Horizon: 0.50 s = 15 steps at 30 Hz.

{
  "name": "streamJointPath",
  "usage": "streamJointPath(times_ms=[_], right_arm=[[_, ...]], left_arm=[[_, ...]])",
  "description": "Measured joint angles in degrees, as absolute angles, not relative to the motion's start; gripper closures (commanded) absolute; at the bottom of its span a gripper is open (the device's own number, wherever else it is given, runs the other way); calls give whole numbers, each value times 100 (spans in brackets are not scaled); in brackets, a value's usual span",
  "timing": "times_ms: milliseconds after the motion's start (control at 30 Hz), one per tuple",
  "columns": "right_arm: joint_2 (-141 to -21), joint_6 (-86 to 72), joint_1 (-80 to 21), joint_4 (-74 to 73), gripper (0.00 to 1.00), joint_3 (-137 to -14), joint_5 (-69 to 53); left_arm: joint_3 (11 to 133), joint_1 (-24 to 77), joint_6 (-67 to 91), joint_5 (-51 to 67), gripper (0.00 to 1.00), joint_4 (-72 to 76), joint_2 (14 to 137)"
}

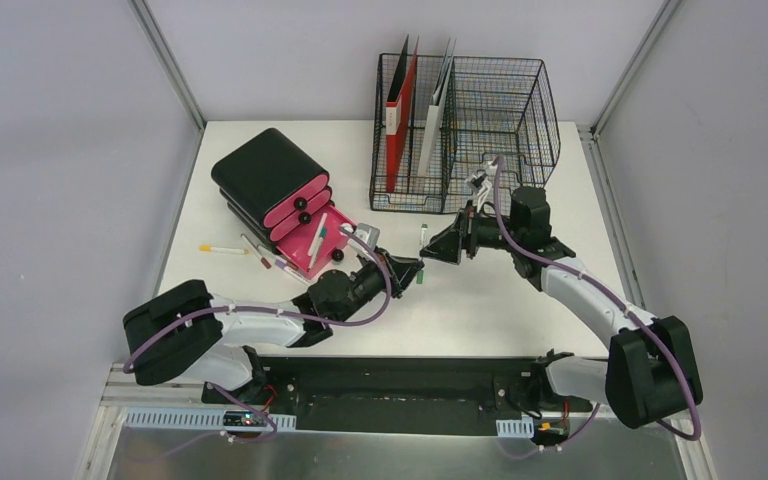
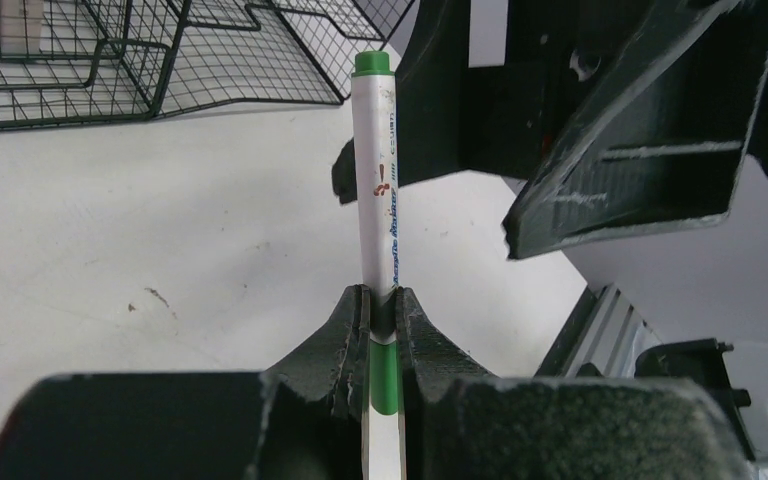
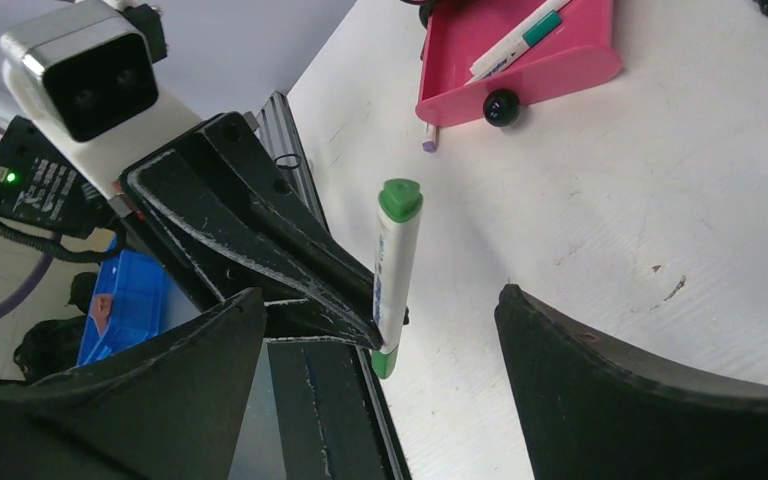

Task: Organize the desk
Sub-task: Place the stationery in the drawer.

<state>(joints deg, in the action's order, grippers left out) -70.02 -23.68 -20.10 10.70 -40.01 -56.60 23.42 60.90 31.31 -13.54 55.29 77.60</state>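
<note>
A robotics lab cell: white desk [image 1: 480, 310] boxed by plain grey walls [image 1: 60, 150], aluminium frame rails [image 1: 168, 62] at its far corners, cable duct [image 1: 175, 418] along its near edge.

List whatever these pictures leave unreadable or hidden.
- Marker's gripped sides: left wrist view, hidden by left pincer fingers.
- Upper drawers' contents: top view, shut.
- Pens beside them: top view, too small to tell.
- Right pincer finger bases: right wrist view, cut by bottom edge.
</note>
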Motion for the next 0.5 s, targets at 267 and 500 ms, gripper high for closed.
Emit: streamJointPath(times_ms=[267, 500], right_arm=[[-7168, -2563, -2150, 1105, 57, -3988, -5502], [-7277, -2460, -2233, 1129, 87, -3990, -5461]], left_arm=[[2526, 6281, 3284, -1745, 100, 5662, 8068], [2547, 6342, 3367, -1839, 100, 5660, 8145]])
